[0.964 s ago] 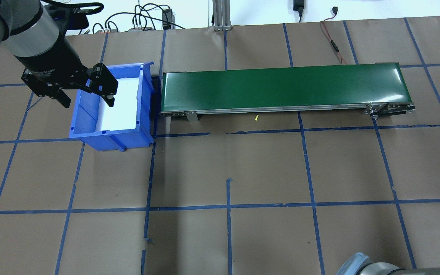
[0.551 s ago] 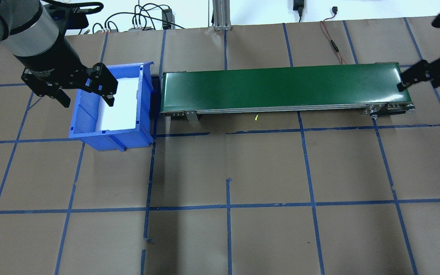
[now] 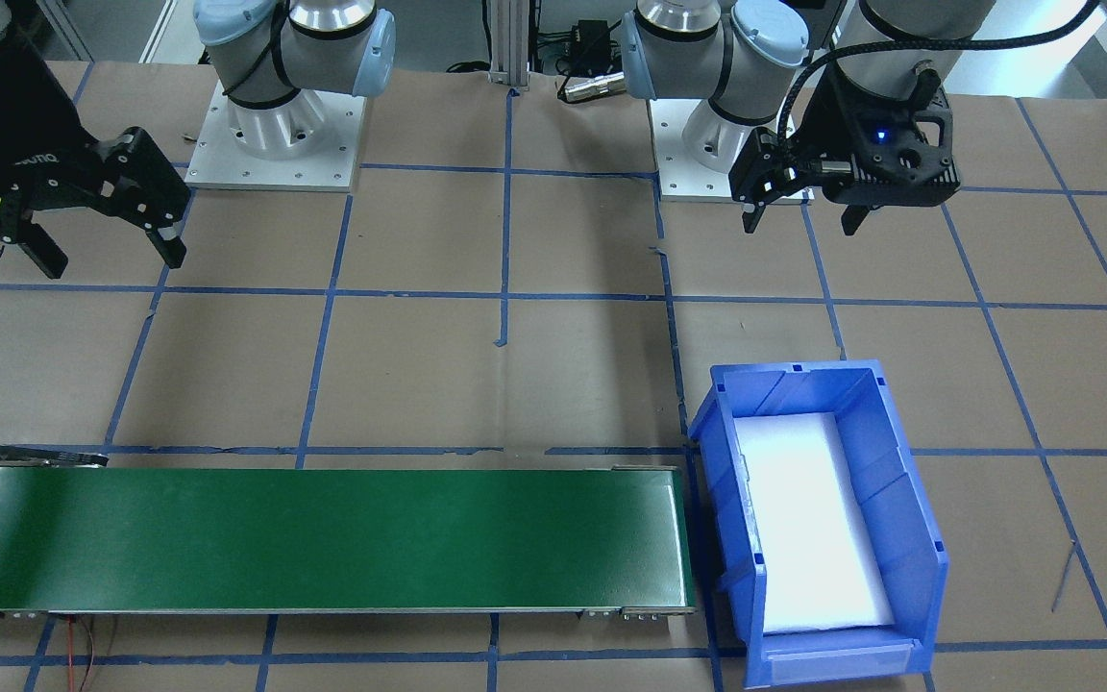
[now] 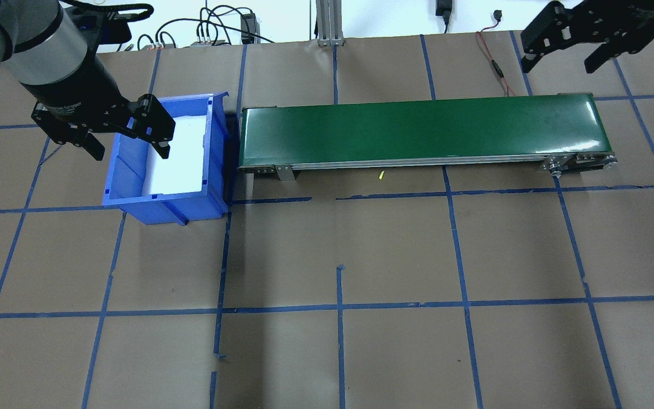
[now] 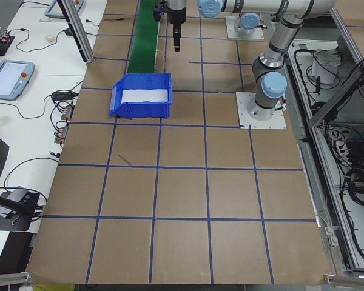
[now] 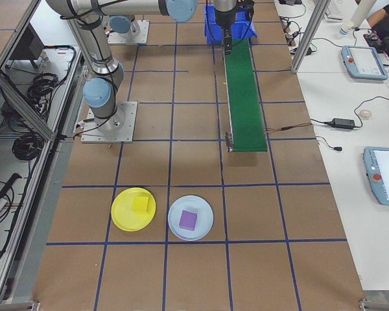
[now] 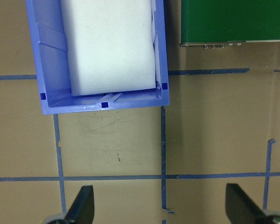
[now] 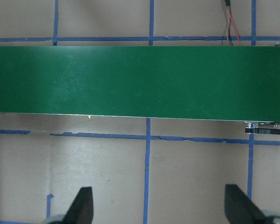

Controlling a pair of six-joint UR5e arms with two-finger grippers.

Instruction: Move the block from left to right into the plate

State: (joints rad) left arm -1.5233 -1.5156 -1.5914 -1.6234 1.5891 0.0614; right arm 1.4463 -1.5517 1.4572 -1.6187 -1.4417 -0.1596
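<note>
Biggest thing here is the brown paper-covered table (image 4: 395, 250) with its blue tape grid. On it sits the long green conveyor belt (image 4: 423, 132), running from about 9 to 3 o'clock across the upper half of the overhead view, nothing riding on it. Butted right up against its 9 o'clock end is the blue bin (image 4: 168, 153), with just a white foam pad (image 4: 178, 152) lying in the bottom.

Left gripper (image 4: 128, 139) hangs high over bare table on the near side of the bin, jaws spread wide with nothing between them; its wrist cam looks down on the bin's near wall and bare paper. Right gripper (image 4: 568, 48) is up at roughly 1 o'clock in the overhead, high above the table on the near side of the belt, also spread wide and holding nothing; its wrist cam stares straight down at bare belt.

The yellow plate (image 6: 133, 209) only shows properly in the right-side view, around 7 o'clock there, well apart from the belt's end. The yellow block (image 6: 141, 203) already sits in it. Just beside it at 3 o'clock is a pale blue plate (image 6: 190, 218) with a purple block (image 6: 188, 219) in it.
</note>
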